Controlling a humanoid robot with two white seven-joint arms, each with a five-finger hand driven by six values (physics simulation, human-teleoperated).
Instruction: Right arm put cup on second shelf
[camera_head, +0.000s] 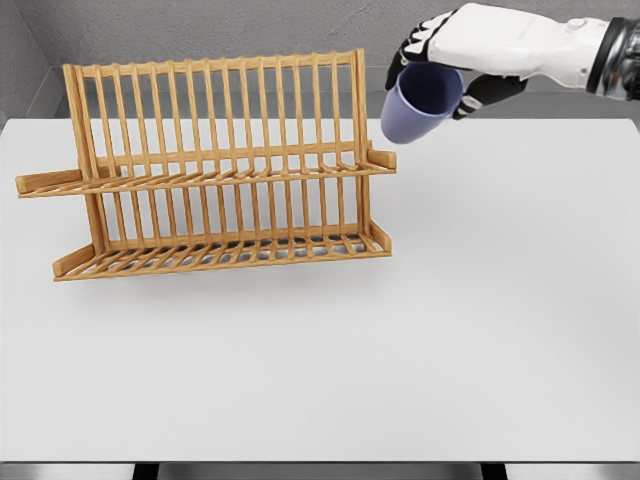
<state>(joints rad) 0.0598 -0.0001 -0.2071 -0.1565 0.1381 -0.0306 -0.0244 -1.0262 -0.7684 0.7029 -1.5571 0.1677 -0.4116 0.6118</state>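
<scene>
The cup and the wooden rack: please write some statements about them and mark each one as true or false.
1. The right hand holds the purple cup in the air. True.
2. The cup is standing on the upper shelf of the wooden rack. False: it hangs tilted, above and to the right of the rack's top right corner, on no shelf.
3. Both shelves of the rack hold nothing. True.
4. The left hand is steadying the rack. False: no left hand shows in the head view.
5. The rack stands on the left part of the white table. True.
</scene>
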